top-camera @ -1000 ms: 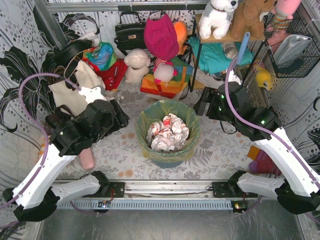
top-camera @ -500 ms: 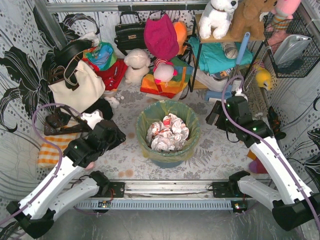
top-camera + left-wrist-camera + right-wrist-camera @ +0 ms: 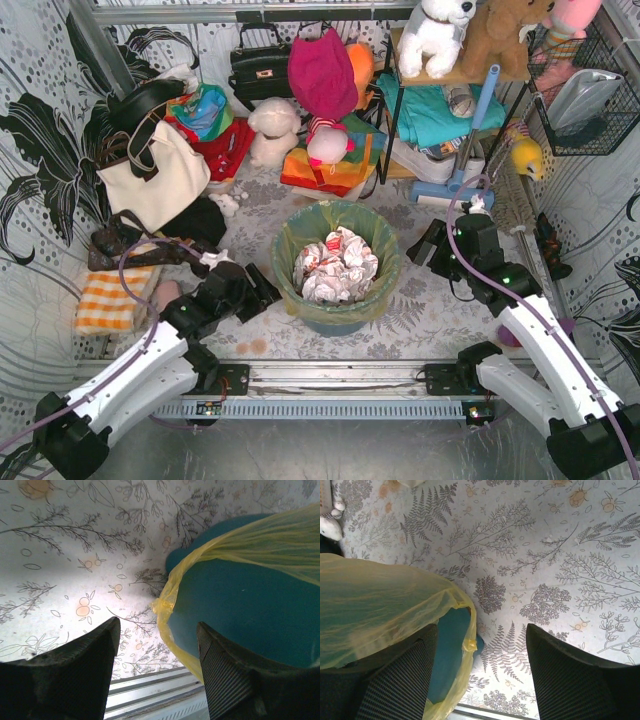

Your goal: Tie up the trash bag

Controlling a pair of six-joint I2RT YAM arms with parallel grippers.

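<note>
While flanking the teal bin (image 3: 335,322) with left gripper (image 3: 157,626) and right gripper (image 3: 481,630) agape, empty: risks tearing the trash bag (image 3: 287,250) by clamping bin rim too.

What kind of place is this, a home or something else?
Probably a staged test cell dressed as a cluttered room: floral sheets on floor and walls, heaped plush toys and handbags, the trash bag lining a teal bin.
</note>
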